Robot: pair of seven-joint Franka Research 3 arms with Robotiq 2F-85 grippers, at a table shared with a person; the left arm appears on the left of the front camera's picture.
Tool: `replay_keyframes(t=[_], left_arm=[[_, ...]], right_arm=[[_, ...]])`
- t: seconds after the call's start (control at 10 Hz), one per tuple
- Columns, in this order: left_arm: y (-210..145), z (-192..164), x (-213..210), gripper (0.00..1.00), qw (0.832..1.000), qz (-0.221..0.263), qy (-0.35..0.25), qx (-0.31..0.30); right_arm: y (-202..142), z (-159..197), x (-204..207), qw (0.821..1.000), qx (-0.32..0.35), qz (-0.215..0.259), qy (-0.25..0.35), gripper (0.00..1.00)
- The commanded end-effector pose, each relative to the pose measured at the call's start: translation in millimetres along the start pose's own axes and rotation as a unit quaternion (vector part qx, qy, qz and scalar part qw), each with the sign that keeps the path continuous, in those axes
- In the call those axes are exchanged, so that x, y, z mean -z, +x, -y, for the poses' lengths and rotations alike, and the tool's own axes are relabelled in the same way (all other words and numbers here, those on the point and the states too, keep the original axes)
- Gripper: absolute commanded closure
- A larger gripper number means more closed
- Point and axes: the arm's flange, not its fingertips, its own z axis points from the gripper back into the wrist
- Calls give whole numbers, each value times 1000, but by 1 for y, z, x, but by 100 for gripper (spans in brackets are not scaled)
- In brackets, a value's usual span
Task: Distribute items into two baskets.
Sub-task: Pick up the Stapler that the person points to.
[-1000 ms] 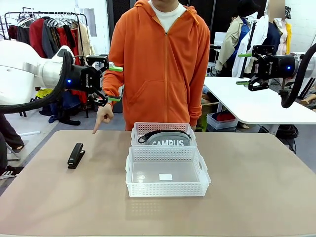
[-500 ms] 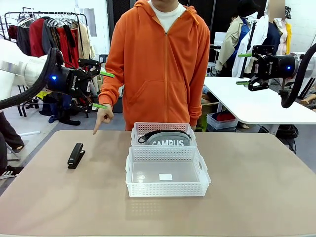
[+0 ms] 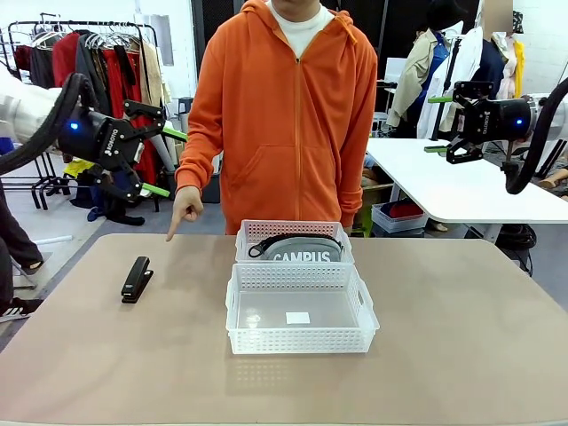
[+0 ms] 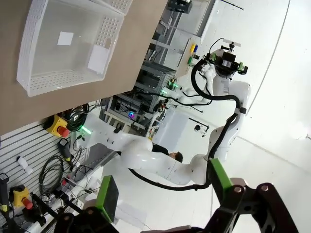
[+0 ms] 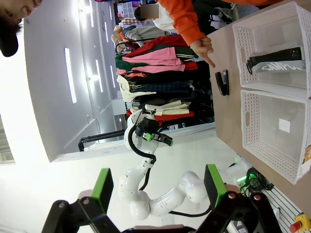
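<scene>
The left pincer [image 3: 164,162] and right pincer [image 3: 437,124] are held wide open and empty, high above the counter [image 3: 444,337]. The pouch [image 3: 297,249] is lodged in the far basket [image 3: 293,228]. The stapler [image 3: 137,279] is laid on the counter, left of the near basket [image 3: 302,277], with a person's hand [image 3: 186,209] pointed down near it.

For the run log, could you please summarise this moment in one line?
left gripper open; right gripper open; pouch in far basket; stapler on table; person's hand pointing

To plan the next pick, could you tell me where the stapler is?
In the front view the stapler lies on the table at its left side, apart from the near basket to its right, with the person's pointing hand just beyond it.
</scene>
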Motion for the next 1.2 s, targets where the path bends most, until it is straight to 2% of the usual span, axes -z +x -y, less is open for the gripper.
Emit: replay_keyframes(t=[0.0,0.6,0.8,0.9,1.1], left_arm=[[6,-2,7,0,1000,-14,-9,14],[7,-3,8,0,1000,-10,1,8],[14,14,7,0,995,-10,84,60],[19,25,7,0,992,-2,99,77],[30,41,5,0,977,17,178,112]], right_arm=[[0,-2,0,1000,-4,0,0,0],[0,-2,0,1000,-4,0,0,0],[0,-2,0,1000,-4,0,0,0],[0,-2,0,1000,-4,0,0,0],[0,-2,0,1000,-4,0,0,0]])
